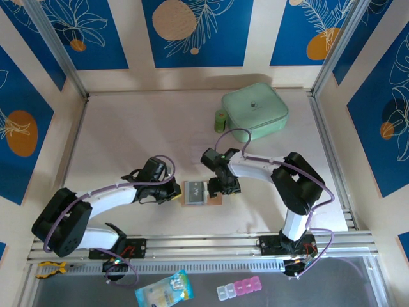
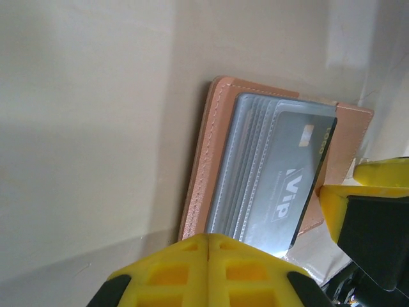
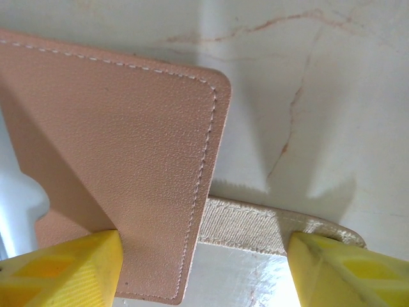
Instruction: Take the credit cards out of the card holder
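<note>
Where the card holder (image 1: 197,192) lies: spread open on the table (image 1: 128,137), towards the near edge at mid-width, between the 2 grippers.
Credit cards (image 2: 291,185): 1 dark grey card marked VIP lies on top of a stack of clear sleeves inside the holder; whether more sit beneath cannot be told.
Left gripper (image 1: 174,190): fingers pressed together with nothing seen between them, tips at the holder's left edge; whether they bear down on it cannot be told.
Right gripper (image 3: 204,272): jaws spread, straddling the corner of the tan flap (image 3: 128,160) and the pale snap tab (image 3: 275,231); 1 finger touches the flap, with no pinch.
Handling: the cards look thin, stiff and slick, likelier to skate than to lift. The best hold is probably an exposed short edge, pinched across both faces. The holder looks light and floppy and would likely drag along unless pinned.
In the way: the sleeve lips around the card, and the flap, which appears lifted off the table at the right.
Around: a mint-green zip pouch (image 1: 255,110) and a small green cylinder (image 1: 220,121) towards the far edge, just right of centre, well apart from the holder; a light-blue packet (image 1: 163,289) and a pill box (image 1: 238,291) nearest, below the arm bases.
</note>
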Motion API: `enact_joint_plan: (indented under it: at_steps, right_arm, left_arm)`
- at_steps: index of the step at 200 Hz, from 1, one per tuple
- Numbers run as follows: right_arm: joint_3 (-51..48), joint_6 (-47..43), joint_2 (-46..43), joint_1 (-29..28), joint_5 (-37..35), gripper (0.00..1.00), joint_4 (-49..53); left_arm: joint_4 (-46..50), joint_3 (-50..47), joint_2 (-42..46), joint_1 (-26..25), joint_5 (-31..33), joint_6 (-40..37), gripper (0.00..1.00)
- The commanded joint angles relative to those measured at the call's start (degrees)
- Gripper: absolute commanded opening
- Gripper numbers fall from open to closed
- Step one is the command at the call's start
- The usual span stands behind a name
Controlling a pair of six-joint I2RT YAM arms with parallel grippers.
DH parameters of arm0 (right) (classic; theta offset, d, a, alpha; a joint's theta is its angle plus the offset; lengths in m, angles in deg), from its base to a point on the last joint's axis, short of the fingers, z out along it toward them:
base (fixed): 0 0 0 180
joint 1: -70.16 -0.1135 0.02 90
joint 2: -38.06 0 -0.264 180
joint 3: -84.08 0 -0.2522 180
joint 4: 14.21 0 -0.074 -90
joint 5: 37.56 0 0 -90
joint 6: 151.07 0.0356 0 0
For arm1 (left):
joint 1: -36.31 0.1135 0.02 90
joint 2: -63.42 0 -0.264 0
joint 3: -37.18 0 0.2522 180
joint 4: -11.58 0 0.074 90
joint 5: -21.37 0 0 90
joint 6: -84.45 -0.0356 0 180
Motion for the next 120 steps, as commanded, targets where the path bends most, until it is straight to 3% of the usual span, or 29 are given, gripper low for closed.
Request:
enact_joint_plan:
  at_steps: [1, 59, 120]
  right_arm:
    - [-1.92, -2.37, 1.31, 1.52, -0.96, 0.69, -1.61]
    - [-2.33, -0.9, -3.12, 1.65, 0.06, 0.68, -2.75]
    - [-1.85, 1.27, -8.37, 1.21, 0.19, 0.63, -2.1]
  left_arm:
    - [-1.08, 2.33, -0.67, -0.87, 0.77, -1.45, 0.07]
    - [-4.02, 6.69, -4.55, -1.8, 2.99, -5.26, 0.07]
    - [-2.22, 8.96, -8.21, -3.25, 0.91, -6.2, 0.1]
